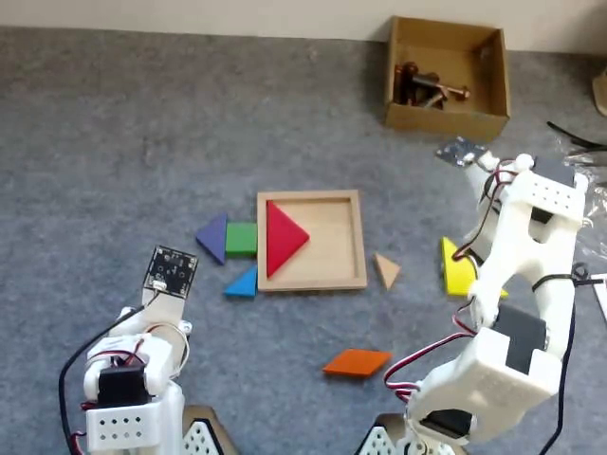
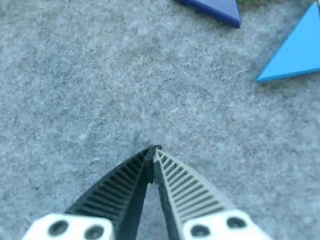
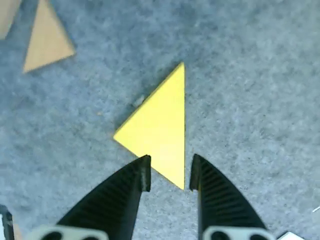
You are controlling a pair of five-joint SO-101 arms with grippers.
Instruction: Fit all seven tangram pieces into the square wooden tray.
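Observation:
The square wooden tray (image 1: 332, 237) lies mid-table with a large red triangle (image 1: 282, 237) in its left half. Just left of the tray are a purple triangle (image 1: 212, 237), a green square (image 1: 241, 239) and a light blue triangle (image 1: 243, 282). Right of it lie a small tan triangle (image 1: 386, 269) and a yellow triangle (image 1: 457, 268). An orange parallelogram (image 1: 357, 362) sits nearer the front. My right gripper (image 3: 170, 172) is open, its fingers on either side of one corner of the yellow triangle (image 3: 160, 120). My left gripper (image 2: 152, 150) is shut over bare carpet, short of the light blue triangle (image 2: 295, 50) and the purple triangle (image 2: 212, 7).
A cardboard box (image 1: 446, 76) with metal parts stands at the back right. Cables and plastic lie along the right edge. Grey carpet covers the table. The tan triangle (image 3: 45, 40) lies beyond the yellow one in the right wrist view.

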